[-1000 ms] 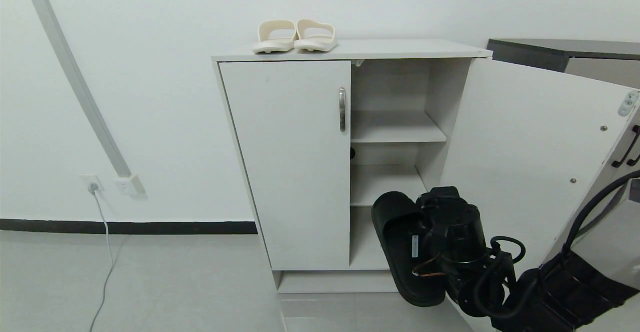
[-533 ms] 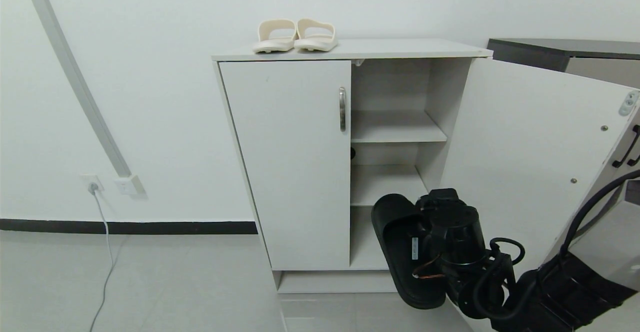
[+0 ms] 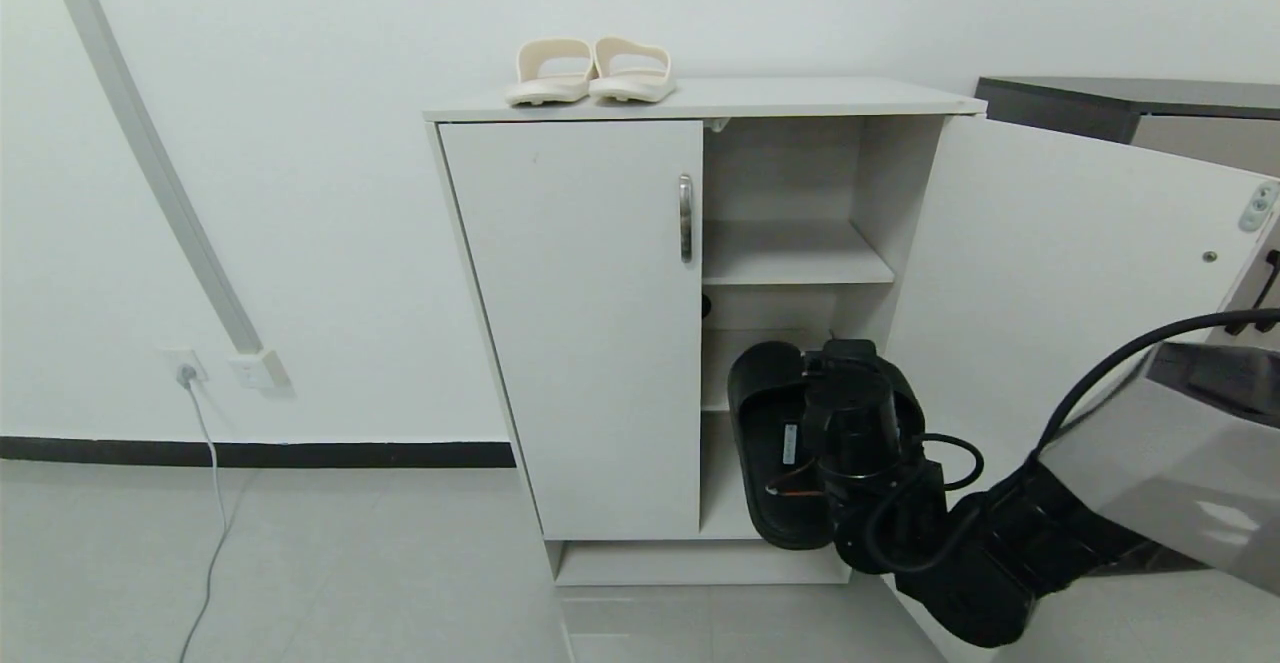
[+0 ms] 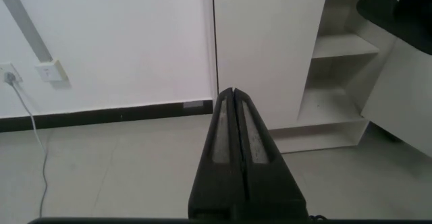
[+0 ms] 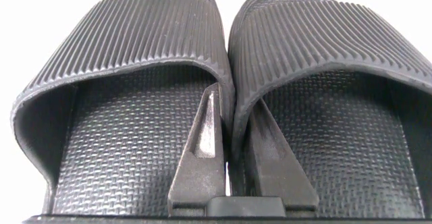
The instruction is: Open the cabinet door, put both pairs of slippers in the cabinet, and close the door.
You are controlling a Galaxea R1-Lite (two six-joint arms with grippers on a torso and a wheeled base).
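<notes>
Two black slippers [image 3: 765, 443] are pinched side by side in the right gripper [image 5: 229, 116], its fingers nearly closed on their touching inner walls. In the last second this arm has carried them up and leftward, away from the open door [image 3: 1050, 293], to just before the cabinet [image 3: 580, 323] opening, so the first pair seems ready to go in. Their long axis stands almost upright, toes up near the middle shelf [image 3: 735, 383], heels low.

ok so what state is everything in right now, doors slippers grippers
right cabinet door, swung open
left cabinet door, shut
black slippers, pinched together in the right gripper, not yet shelved
beige slippers, side by side on the cabinet top
right gripper, shut on the black slippers
left gripper, shut, empty
</notes>
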